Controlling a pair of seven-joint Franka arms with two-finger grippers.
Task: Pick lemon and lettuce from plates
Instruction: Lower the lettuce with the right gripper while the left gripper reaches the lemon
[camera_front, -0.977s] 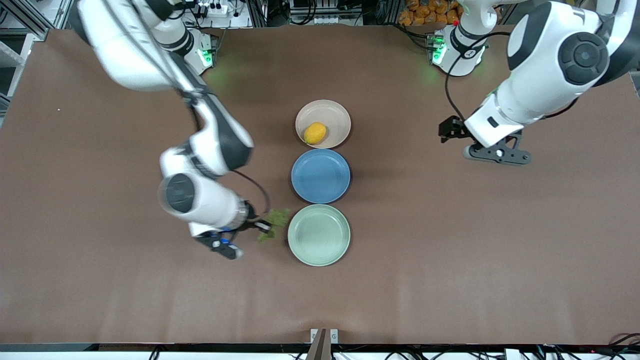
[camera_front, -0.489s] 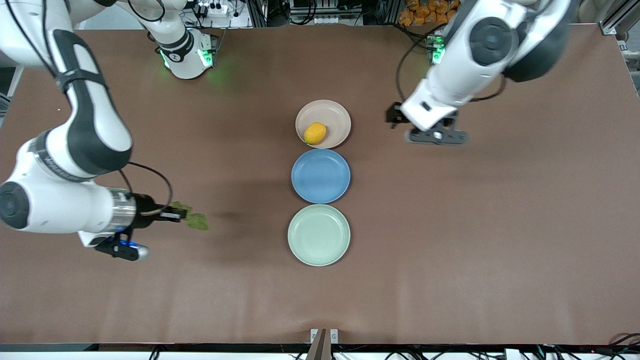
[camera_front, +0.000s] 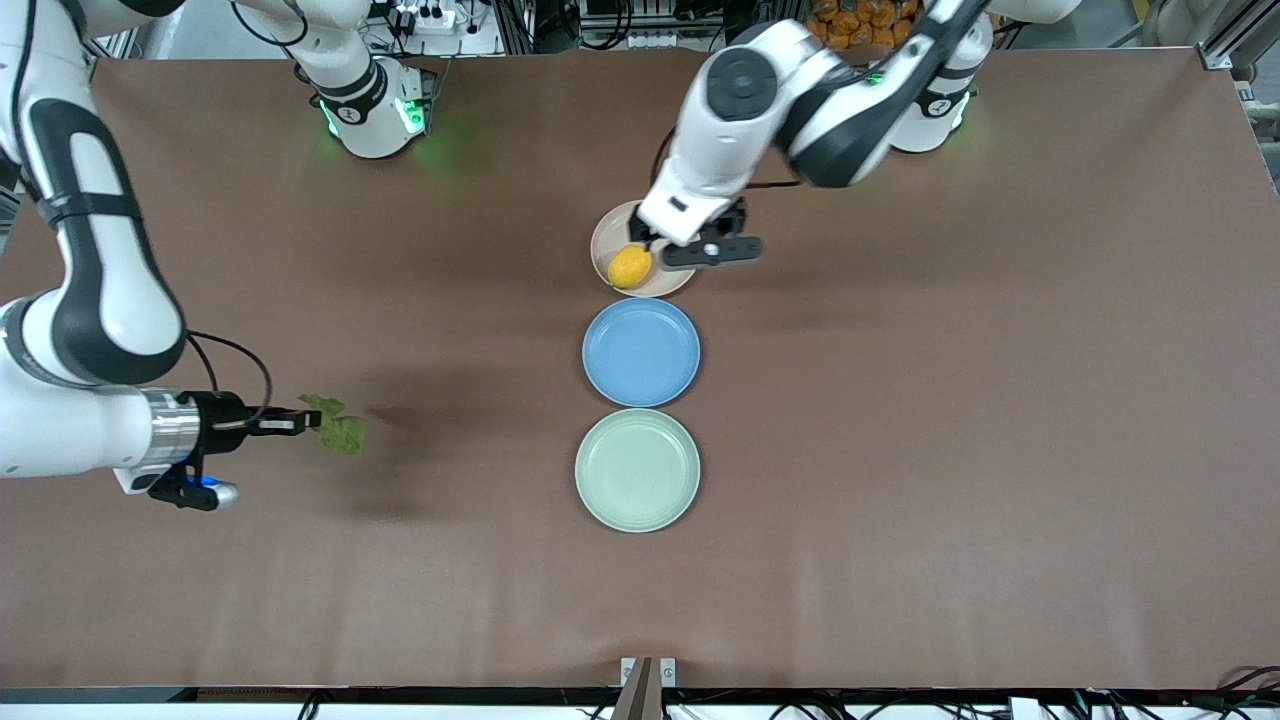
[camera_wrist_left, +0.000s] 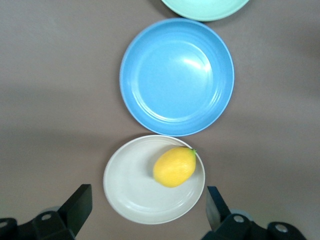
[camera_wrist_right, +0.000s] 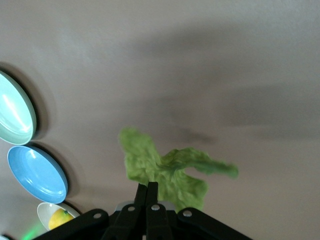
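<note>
The lemon (camera_front: 630, 266) lies on the beige-pink plate (camera_front: 610, 238), the plate farthest from the front camera. My left gripper (camera_front: 672, 238) hangs open over that plate. In the left wrist view its fingers straddle the plate (camera_wrist_left: 125, 200), with the lemon (camera_wrist_left: 174, 166) off to one side of the gap and untouched; the left gripper (camera_wrist_left: 148, 197) holds nothing. My right gripper (camera_front: 305, 423) is shut on the lettuce (camera_front: 338, 432), held in the air over bare table toward the right arm's end. The leaf (camera_wrist_right: 165, 170) droops from the right gripper (camera_wrist_right: 147, 187). The mint plate (camera_front: 637, 470) is bare.
A blue plate (camera_front: 641, 352) sits between the two task plates, all three in a row down the middle of the table. The table's brown mat (camera_front: 950, 450) stretches wide on both sides of the row.
The left arm swung in from its end of the table to hang over the beige plate. The right arm carried the lettuce away from the mint plate toward its own end.
</note>
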